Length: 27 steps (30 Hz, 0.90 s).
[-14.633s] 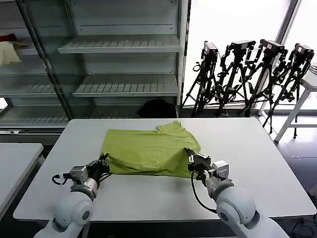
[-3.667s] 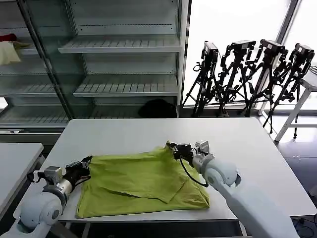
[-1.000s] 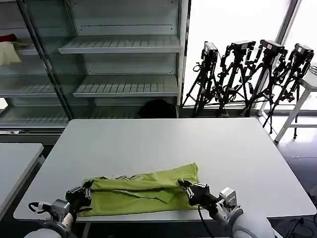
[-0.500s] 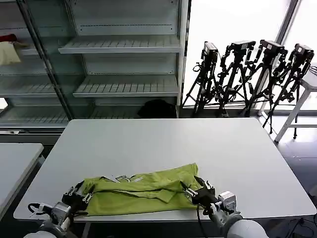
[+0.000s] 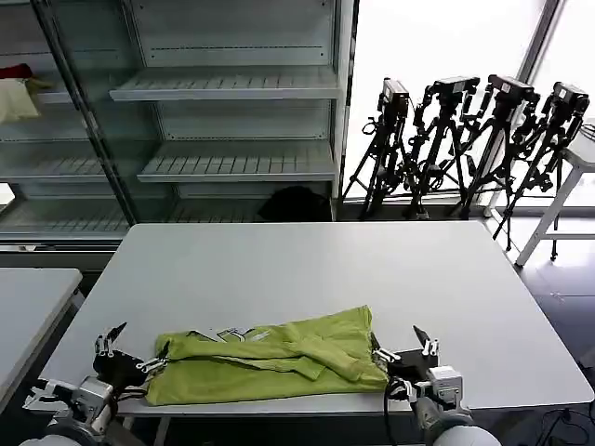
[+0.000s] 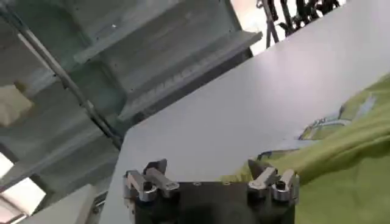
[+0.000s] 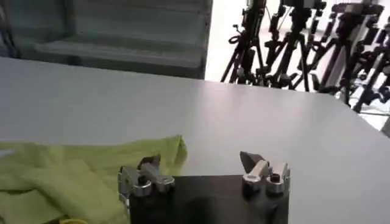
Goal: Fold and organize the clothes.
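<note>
The clothes are one lime yellow-green T-shirt (image 5: 270,362), folded into a long wrinkled strip along the front of the white table (image 5: 307,260). My left gripper (image 5: 130,355) stands open just off the strip's left end, holding nothing. My right gripper (image 5: 400,350) is open and empty beside the right end. In the left wrist view the open left gripper (image 6: 207,168) has one finger (image 6: 261,173) close to the T-shirt (image 6: 353,164). In the right wrist view the open right gripper (image 7: 200,162) has the T-shirt (image 7: 73,173) beside one finger (image 7: 148,167), with bare table between the jaws.
The table's front edge (image 5: 279,407) runs just below the strip. A second table (image 5: 23,307) stands at the left. Behind are metal shelves (image 5: 232,121), a cream-white and red bundle (image 5: 14,96) on one, and camera tripods (image 5: 465,139) at the back right.
Both grippers have let go of the T-shirt's ends, opened, and drawn back toward the table's front corners. The folded strip lies still where it was laid.
</note>
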### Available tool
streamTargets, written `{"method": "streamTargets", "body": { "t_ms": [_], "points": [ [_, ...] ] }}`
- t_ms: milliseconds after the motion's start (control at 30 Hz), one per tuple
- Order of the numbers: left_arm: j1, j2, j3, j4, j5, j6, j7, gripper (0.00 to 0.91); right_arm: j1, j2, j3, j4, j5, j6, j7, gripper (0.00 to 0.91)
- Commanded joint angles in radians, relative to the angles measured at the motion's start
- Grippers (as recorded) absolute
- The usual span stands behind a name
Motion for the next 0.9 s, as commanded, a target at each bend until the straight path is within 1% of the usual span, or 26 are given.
{"method": "streamTargets", "body": {
  "t_ms": [33, 67, 100, 133, 167, 200, 233, 267, 300, 333, 367, 400, 433, 467, 600, 700, 900],
  "points": [
    [0.002, -0.130, -0.042, -0.042, -0.198, -0.052, -0.082, 0.907, -0.086, 0.002, 0.201, -0.039, -0.041, 0.176, -0.120, 0.907],
    [0.000, -0.166, -0.041, -0.041, -0.228, -0.066, -0.090, 0.907, -0.107, -0.006, 0.241, -0.053, -0.016, 0.196, -0.175, 0.907],
    [0.002, -0.194, -0.033, -0.040, -0.247, -0.078, -0.095, 0.907, -0.137, -0.019, 0.279, -0.065, -0.002, 0.225, -0.219, 0.907],
    [0.004, -0.223, -0.019, -0.035, -0.261, -0.093, -0.100, 0.907, -0.163, -0.028, 0.302, -0.076, 0.006, 0.237, -0.255, 0.907],
    [0.004, -0.256, 0.002, -0.029, -0.262, -0.107, -0.104, 0.907, -0.178, -0.032, 0.313, -0.081, 0.006, 0.273, -0.272, 0.907],
    [0.001, -0.278, 0.018, -0.020, -0.262, -0.117, -0.113, 0.907, -0.211, -0.040, 0.333, -0.100, 0.001, 0.315, -0.331, 0.907],
    [-0.003, -0.307, 0.044, -0.008, -0.260, -0.133, -0.132, 0.907, -0.229, -0.047, 0.335, -0.126, -0.018, 0.391, -0.371, 0.907],
    [-0.005, -0.318, 0.055, -0.003, -0.259, -0.141, -0.142, 0.907, -0.235, -0.048, 0.335, -0.154, -0.039, 0.435, -0.397, 0.907],
    [-0.009, -0.334, 0.068, 0.005, -0.256, -0.150, -0.150, 0.907, -0.237, -0.044, 0.336, -0.185, -0.088, 0.515, -0.425, 0.907],
    [-0.006, -0.351, 0.083, 0.011, -0.250, -0.164, -0.151, 0.907, -0.240, -0.037, 0.342, -0.206, -0.108, 0.561, -0.461, 0.907],
    [-0.005, -0.358, 0.088, 0.011, -0.247, -0.166, -0.151, 0.907, -0.244, -0.036, 0.349, -0.222, -0.106, 0.584, -0.477, 0.907],
    [0.006, -0.372, 0.104, 0.009, -0.240, -0.182, -0.149, 0.907, -0.263, -0.039, 0.362, -0.224, -0.071, 0.602, -0.506, 0.907],
    [0.010, -0.378, 0.113, 0.009, -0.228, -0.193, -0.146, 0.907, -0.277, -0.044, 0.370, -0.218, -0.037, 0.617, -0.517, 0.907],
    [0.014, -0.384, 0.119, 0.012, -0.209, -0.202, -0.142, 0.907, -0.291, -0.046, 0.377, -0.215, -0.026, 0.627, -0.527, 0.907],
    [0.012, -0.390, 0.131, 0.040, -0.176, -0.241, -0.129, 0.907, -0.327, -0.037, 0.396, -0.217, -0.008, 0.672, -0.571, 0.907],
    [0.009, -0.389, 0.128, 0.055, -0.182, -0.261, -0.121, 0.907, -0.352, -0.036, 0.412, -0.224, 0.008, 0.715, -0.624, 0.907],
    [-0.021, -0.404, 0.149, 0.098, -0.166, -0.272, -0.122, 0.907, -0.366, -0.033, 0.433, -0.238, 0.009, 0.731, -0.623, 0.907]
  ]
}}
